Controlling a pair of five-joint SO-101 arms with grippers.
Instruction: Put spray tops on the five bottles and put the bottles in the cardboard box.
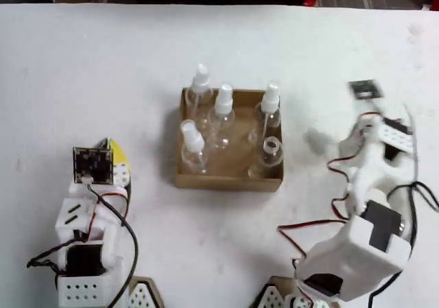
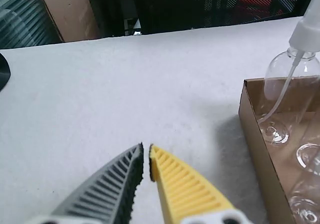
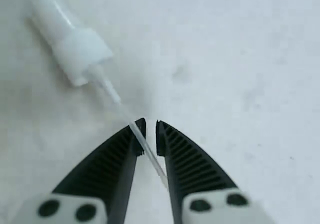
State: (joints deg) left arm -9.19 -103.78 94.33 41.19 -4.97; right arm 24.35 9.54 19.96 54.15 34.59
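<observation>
Right gripper (image 3: 150, 127) is pinching the spray top (image 3: 75, 44) by its tube; left gripper (image 2: 146, 152) is sitting closed, empty, near the cardboard box (image 2: 251, 126).

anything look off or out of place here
One bottle in the cardboard box has no spray top, unlike the other four. A loose spray top is held above the table, tube pinched in the right hand.

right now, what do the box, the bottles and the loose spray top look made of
The box looks like brown cardboard, matte, with plain tan walls. The bottles are likely clear plastic, glossy; the box floor shows through them, though glass cannot be ruled out. The loose spray top looks like white opaque plastic, smooth, with a thin translucent tube.
</observation>
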